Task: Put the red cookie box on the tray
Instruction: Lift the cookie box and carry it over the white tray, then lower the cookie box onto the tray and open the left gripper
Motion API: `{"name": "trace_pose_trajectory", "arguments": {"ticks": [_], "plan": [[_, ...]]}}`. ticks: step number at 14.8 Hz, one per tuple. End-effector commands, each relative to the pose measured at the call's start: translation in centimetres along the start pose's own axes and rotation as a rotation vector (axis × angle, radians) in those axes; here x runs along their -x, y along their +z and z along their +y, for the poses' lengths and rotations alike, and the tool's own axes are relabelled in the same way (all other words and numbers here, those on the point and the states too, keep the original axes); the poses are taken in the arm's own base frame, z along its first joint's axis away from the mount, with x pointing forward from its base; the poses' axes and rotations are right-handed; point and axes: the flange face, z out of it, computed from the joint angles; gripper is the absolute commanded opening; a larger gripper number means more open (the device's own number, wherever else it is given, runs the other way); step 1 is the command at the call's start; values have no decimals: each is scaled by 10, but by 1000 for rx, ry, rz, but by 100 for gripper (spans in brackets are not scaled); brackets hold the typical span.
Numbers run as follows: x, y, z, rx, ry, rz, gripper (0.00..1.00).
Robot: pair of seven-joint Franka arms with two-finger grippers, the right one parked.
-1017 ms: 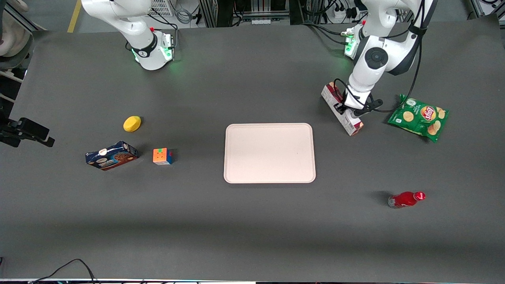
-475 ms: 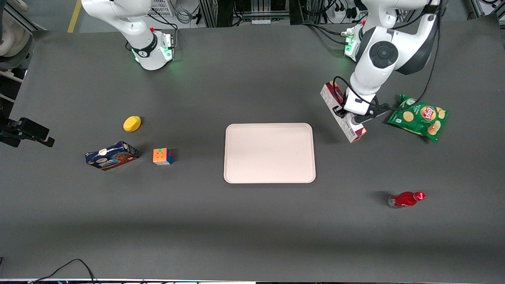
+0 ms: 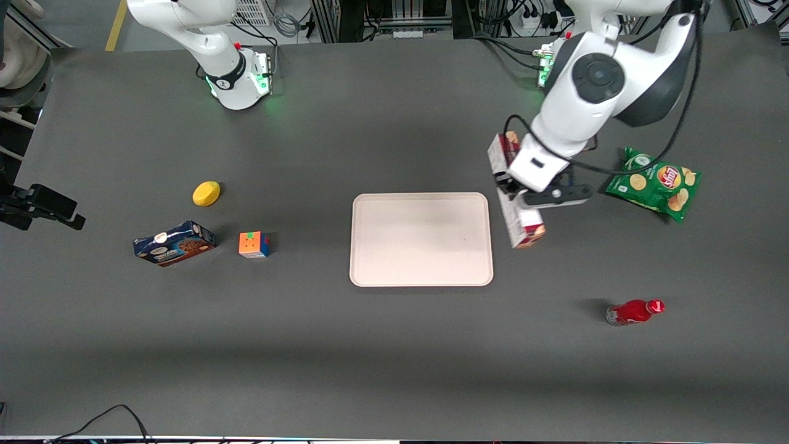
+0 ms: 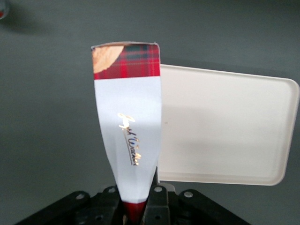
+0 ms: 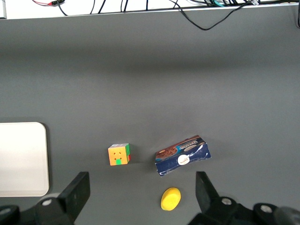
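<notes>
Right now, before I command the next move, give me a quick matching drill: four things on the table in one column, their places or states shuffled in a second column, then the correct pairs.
Things:
1. red cookie box
2. tray
3. red bottle
4. chip bag

States:
A. standing upright, nearer the front camera than the chip bag
B. clamped in the pincer, lifted beside the tray's edge
C. bare, flat on the table
D. green, resting toward the working arm's end of the table

Pairs: 1-B, 2-C, 3-A, 4-D
</notes>
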Motion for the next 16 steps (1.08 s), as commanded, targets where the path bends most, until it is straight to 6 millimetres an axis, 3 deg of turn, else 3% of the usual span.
{"name": "trace_pose_trajectory", "arguments": {"ticks": [1, 3, 5, 8, 12, 16], "plan": [[-32, 9, 61, -47, 229, -18, 0], [-29, 25, 88, -56, 289, -33, 0], [-13, 54, 110, -71, 323, -55, 0], [3, 87, 122, -131, 274, -36, 0], [-3, 143, 112, -93, 239, -2, 0], [-13, 175, 100, -95, 208, 21, 0]]}}
